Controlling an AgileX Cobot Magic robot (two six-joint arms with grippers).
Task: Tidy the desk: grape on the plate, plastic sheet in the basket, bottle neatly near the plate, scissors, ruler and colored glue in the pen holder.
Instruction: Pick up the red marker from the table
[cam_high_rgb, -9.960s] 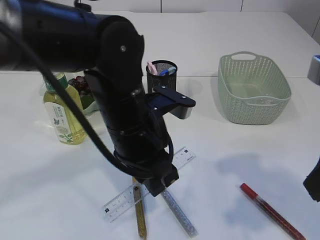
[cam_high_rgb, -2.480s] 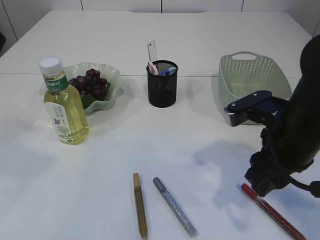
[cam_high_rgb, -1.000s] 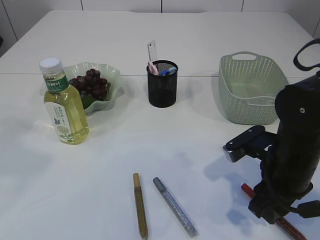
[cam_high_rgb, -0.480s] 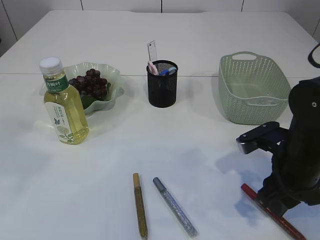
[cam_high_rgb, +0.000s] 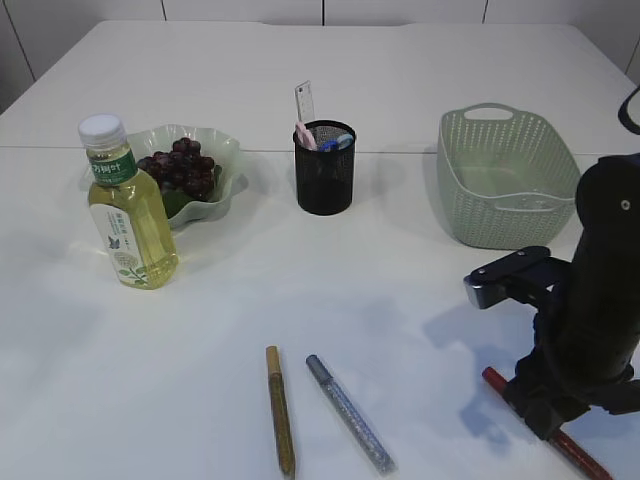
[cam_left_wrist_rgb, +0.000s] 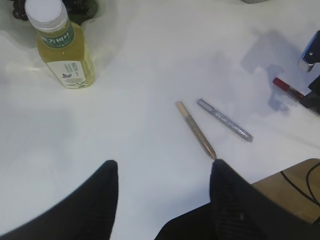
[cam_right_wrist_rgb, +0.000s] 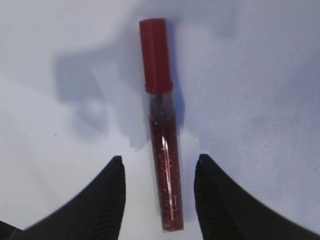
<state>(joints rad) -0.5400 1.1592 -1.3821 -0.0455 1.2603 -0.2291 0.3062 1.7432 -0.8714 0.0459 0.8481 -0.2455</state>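
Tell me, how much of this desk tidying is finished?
Mostly done, it seems. The grapes sit on the plate, the bottle stands beside it, and a ruler pokes out of the pen holder. The right gripper hangs open astride the red glitter glue, not gripping. The gold glue and silver glue lie waiting on the table.

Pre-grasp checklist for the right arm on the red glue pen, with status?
1. Right tool open: ok.
2. Red glue pen lies between the fingers, centred: ok.
3. Fingers touching the pen: not yet.
4. Pen lies flat on the table with nothing against it: ok.
5. Pen holder has room: cannot tell; the ruler and other items are already inside.
6. Left tool away from the red pen: ok.
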